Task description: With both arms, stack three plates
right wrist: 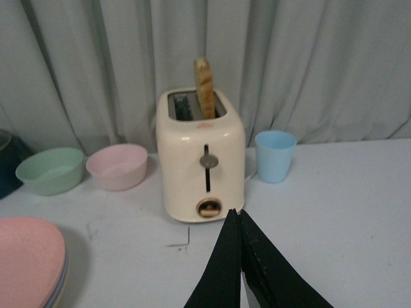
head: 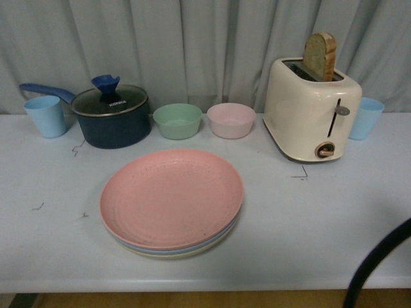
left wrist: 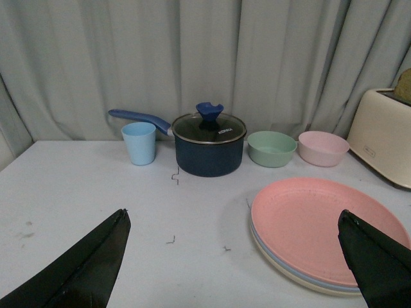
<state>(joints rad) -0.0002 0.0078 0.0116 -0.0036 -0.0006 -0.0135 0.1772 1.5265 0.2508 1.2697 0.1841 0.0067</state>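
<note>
Front view shows us the pink plate (head: 172,196) stacked on the light blue plate (head: 192,247) and cream plate (head: 183,254) mid-bench (head: 321,218), while our left gripper (left wrist: 234,256) hangs with jaws spread wide and our right gripper (right wrist: 241,256) has jaws pressed together, empty.

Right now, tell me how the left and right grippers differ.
The left gripper is open, its fingers spread wide; the right gripper is shut, fingers pressed together. The left faces the stacked plates and pot; the right faces the toaster. Both are black and hold nothing.
</note>
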